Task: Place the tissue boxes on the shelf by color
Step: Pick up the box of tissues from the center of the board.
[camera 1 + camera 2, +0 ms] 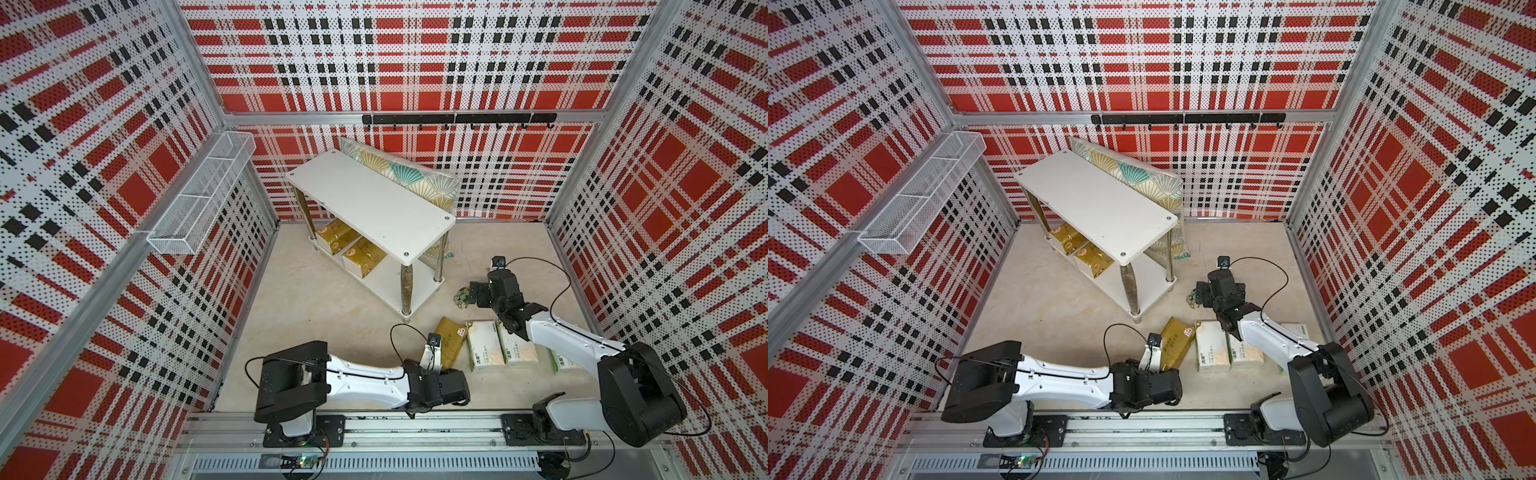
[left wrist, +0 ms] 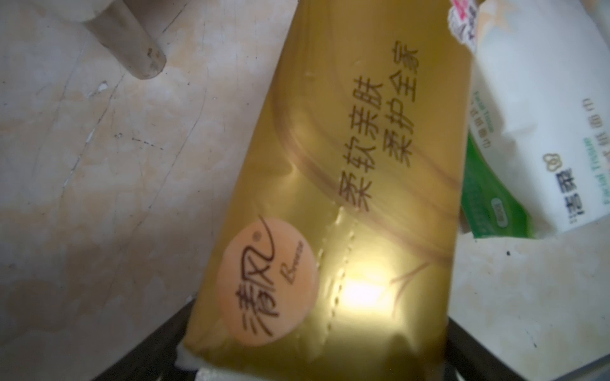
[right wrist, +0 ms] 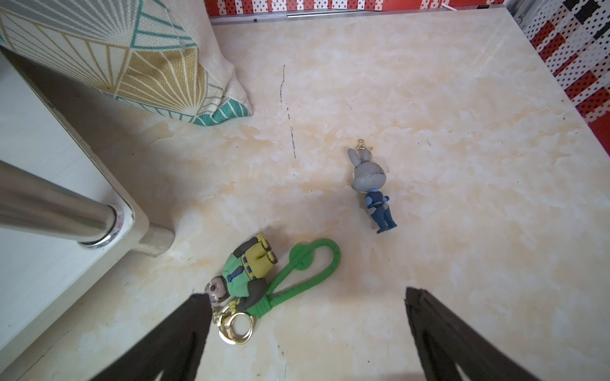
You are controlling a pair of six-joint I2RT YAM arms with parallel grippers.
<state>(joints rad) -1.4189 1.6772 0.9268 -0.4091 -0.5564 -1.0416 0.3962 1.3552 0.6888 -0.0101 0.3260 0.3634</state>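
1. Down on the floor, printed face up: gold pack (image 2: 346,165); near short end lodged between the fingers of the left gripper (image 2: 313,349); far end well ahead of the fingertips.
2. Long axis straight out from the palm, a touch skewed; short width across the gap, so any squeeze due on the two long sides.
3. Fingers (image 2: 158,353) spread about as wide as possible, one on either side of the pack; no telling whether the pads touch the wrap; judged not yet a firm grip.
4. Just outside those fingers, on the right-arm side: white packs (image 1: 484,345), side by side on the floor; nearest touching or all but touching the gold pack's far corner; third partly hidden under the right arm.
5. Well apart from the gold pack: right gripper (image 3: 307,293), fingers wide, nothing held; only floor and two keychains (image 3: 244,277) near the tips, neither a task item.
6. Nearer arm for the gold pack plainly the left; no call for the right here.
7. Ahead of the left fingers and off to the robot's left: shelf (image 1: 365,199); top board bare; gold pair (image 1: 349,245) on the lower board, free room at the end nearer the arms.
8. Likely need: close, lift, carry ahead to that free end, set down beside the pair.
9. Beyond the shelf, farthest from any finger: cushion (image 1: 399,174); out of the way.
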